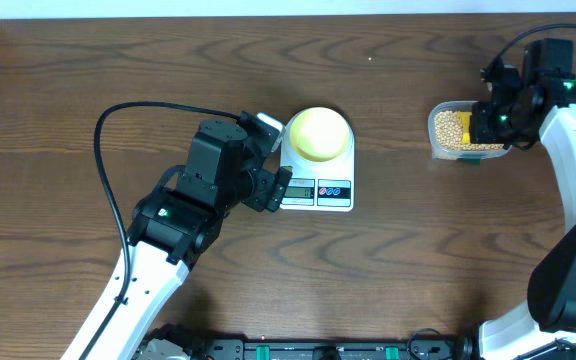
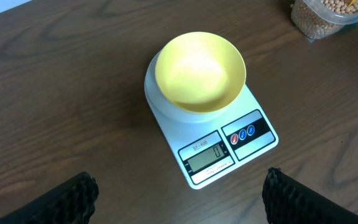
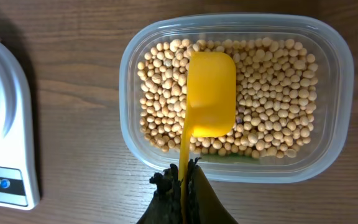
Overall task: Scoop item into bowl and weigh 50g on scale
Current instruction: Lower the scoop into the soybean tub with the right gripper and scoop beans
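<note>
The pale-yellow bowl (image 1: 318, 132) sits empty on the white scale (image 1: 334, 196); both show in the left wrist view, bowl (image 2: 200, 71) and scale (image 2: 253, 146), whose display reads 0. My left gripper (image 2: 179, 199) is open and empty, high above the table at the scale's left side. The tan beans (image 3: 272, 118) fill a clear plastic tub (image 3: 334, 155) at the far right (image 1: 453, 130). My right gripper (image 3: 184, 183) is shut on the handle of a yellow scoop (image 3: 211, 93), whose empty head rests over the beans.
The dark wooden table (image 1: 388, 270) carries only the scale and the tub. A black cable (image 1: 118, 115) loops through the air left of my left arm. The scale's edge shows at the left of the right wrist view (image 3: 5, 124).
</note>
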### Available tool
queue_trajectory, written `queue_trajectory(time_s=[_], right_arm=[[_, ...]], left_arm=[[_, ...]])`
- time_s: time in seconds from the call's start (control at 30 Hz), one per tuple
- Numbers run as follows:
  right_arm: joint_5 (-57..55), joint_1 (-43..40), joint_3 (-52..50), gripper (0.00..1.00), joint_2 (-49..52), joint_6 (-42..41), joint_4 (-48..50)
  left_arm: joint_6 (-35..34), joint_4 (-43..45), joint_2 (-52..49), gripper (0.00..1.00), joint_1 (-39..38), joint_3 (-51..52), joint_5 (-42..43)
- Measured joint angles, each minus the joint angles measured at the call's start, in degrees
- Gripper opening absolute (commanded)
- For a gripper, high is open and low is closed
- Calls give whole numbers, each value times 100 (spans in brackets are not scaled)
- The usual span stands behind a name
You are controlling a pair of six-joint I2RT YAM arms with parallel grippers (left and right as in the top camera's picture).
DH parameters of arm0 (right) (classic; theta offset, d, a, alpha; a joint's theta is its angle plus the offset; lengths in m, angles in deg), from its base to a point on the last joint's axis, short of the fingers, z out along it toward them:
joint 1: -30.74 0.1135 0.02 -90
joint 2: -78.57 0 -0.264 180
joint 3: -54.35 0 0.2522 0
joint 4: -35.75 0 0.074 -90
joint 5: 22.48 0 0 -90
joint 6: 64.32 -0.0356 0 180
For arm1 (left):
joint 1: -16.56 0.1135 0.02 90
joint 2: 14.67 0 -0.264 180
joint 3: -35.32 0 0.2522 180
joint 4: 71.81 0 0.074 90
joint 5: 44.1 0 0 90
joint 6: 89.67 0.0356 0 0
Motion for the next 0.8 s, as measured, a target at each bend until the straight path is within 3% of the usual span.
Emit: queue_trajectory(time_s=[0.8], right_arm=[[2546, -1790, -44, 1, 72, 352, -177]], left_arm=[[0, 0, 0, 87, 0, 0, 0]])
